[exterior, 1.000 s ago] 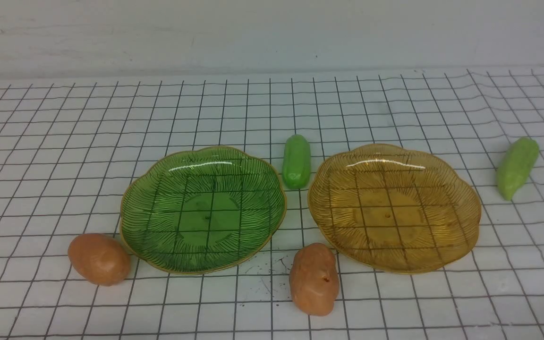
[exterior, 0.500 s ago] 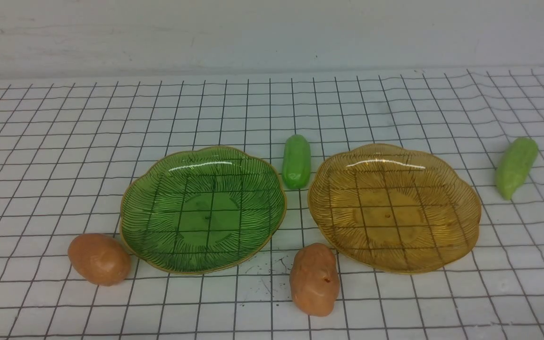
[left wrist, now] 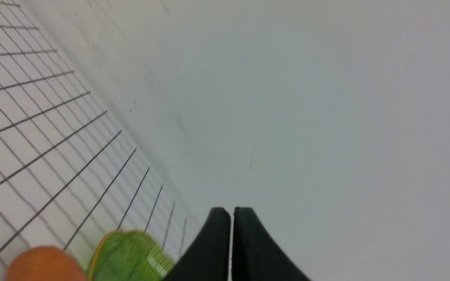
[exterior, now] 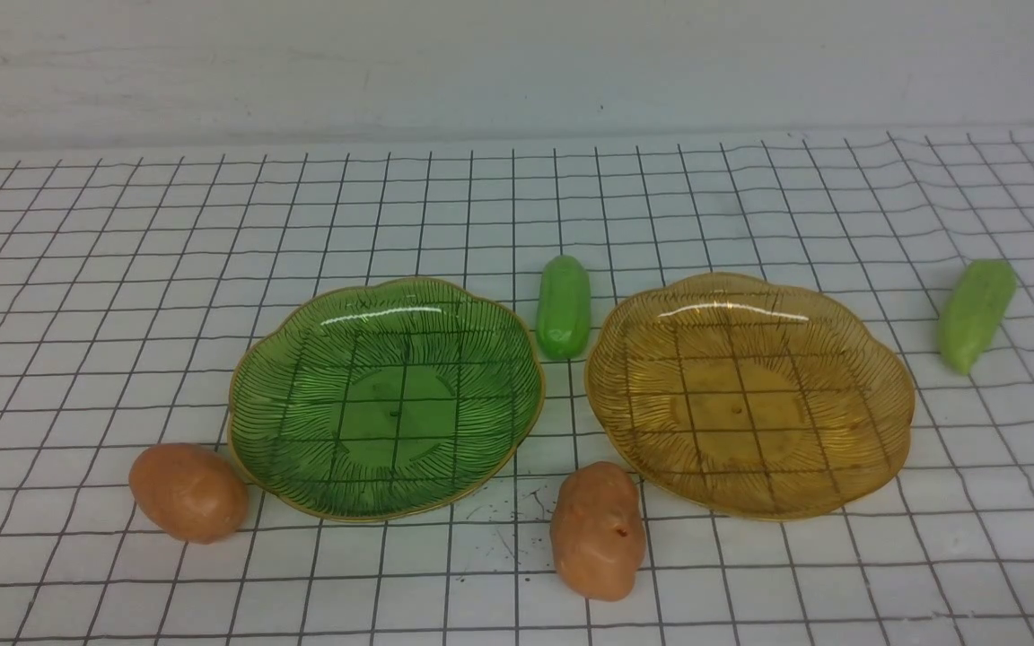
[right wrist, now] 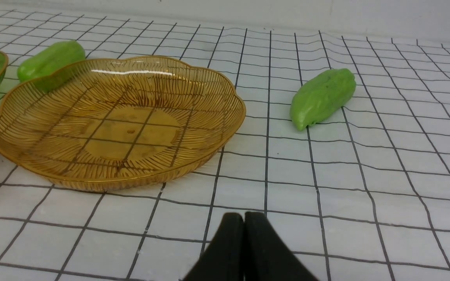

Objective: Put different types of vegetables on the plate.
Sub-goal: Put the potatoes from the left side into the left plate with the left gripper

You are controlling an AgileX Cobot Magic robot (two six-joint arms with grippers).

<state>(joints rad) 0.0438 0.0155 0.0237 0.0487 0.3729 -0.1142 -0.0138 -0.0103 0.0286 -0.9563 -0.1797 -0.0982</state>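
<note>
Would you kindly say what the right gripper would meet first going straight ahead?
Probably nothing: the right gripper aims between the amber plate and the pointed gourd, over grid cloth; depth unclear.

Front view: raised, looking forward and down at the worktop, well back from the amber plate. Right wrist view: low, close to the amber plate, which both views share. Left wrist view: rolled, mostly facing the wall, and sharing the green plate beside the amber plate with the front view.

Shiny, see-through plastic: green plate, yellow plate. Smooth, glossy: blunt gourd, pointed gourd. Duller: round potato, long potato. Wrinkly checked cloth.
</note>
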